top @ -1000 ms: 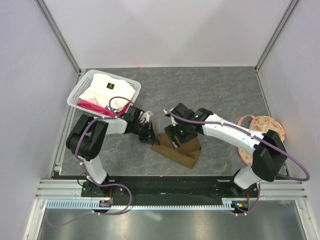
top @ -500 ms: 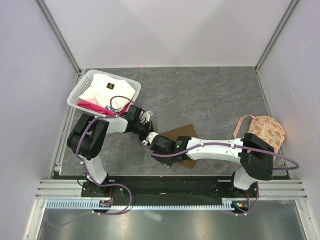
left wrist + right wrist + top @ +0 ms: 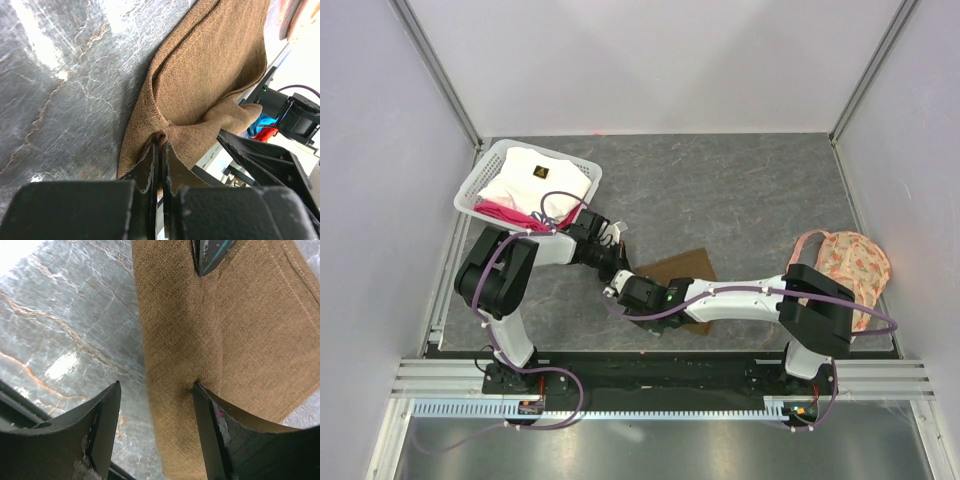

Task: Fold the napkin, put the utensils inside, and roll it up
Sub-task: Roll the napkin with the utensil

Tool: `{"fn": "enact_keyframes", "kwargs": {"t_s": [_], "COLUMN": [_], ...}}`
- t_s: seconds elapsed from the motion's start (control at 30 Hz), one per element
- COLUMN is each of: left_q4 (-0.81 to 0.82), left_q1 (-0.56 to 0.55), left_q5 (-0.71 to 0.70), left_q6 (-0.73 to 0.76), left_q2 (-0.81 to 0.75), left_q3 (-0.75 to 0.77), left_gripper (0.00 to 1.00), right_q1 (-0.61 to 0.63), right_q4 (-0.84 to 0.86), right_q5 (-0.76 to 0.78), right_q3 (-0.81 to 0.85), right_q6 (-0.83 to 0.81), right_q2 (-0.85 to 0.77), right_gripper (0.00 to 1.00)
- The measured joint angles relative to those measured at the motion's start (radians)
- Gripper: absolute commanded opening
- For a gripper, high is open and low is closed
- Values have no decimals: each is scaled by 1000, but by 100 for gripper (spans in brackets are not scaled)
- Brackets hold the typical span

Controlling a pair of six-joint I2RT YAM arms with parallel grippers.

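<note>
The olive-brown napkin (image 3: 682,266) lies on the table in front of the arms. My left gripper (image 3: 617,273) is shut on a bunched fold at its left corner (image 3: 161,141), and the cloth (image 3: 200,85) rises into a ridge from the pinch. My right gripper (image 3: 627,293) reaches across from the right and stands open astride the napkin's (image 3: 225,320) front edge. Its right finger (image 3: 207,415) presses into the fabric. Its left finger (image 3: 107,415) is over bare table. The utensils are out of view.
A white basket (image 3: 480,182) holding a white cloth and something pink stands at the back left, right behind the left arm. A peach floral fabric piece (image 3: 855,258) lies at the right edge. The right arm's forearm (image 3: 740,297) crosses over the napkin's near part.
My right arm has swung from above the napkin's middle down to its front edge, beside the left gripper, its jaws narrowing a little. The left gripper has kept its pinch.
</note>
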Motion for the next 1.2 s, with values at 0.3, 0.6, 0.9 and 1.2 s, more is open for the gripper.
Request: {"fn": "enact_keyframes", "kwargs": {"t_s": [0.3,0.6,0.9,1.2], "left_q4": [-6,-47,-36,102], "left_q1": [0,3,15,16], "left_q5": [0,-90,-155,-115], "left_q6": [8,15,15,11], "left_q2": [-1,-103,-199,-241], "left_q3": [3,-8,-88,-176], "left_gripper": [34,61,77,74], "right_q1": [-70,-137,-198,-243], "right_q4": [52,90,119,120], "right_q5": [-58,-170,-277,-362], "right_q3": [-30,-57,-83,-83], "right_q6": [-11,-23,-26,-31], "right_q2": [7,-13,-40,-40], "right_gripper": [60,56,54,54]}}
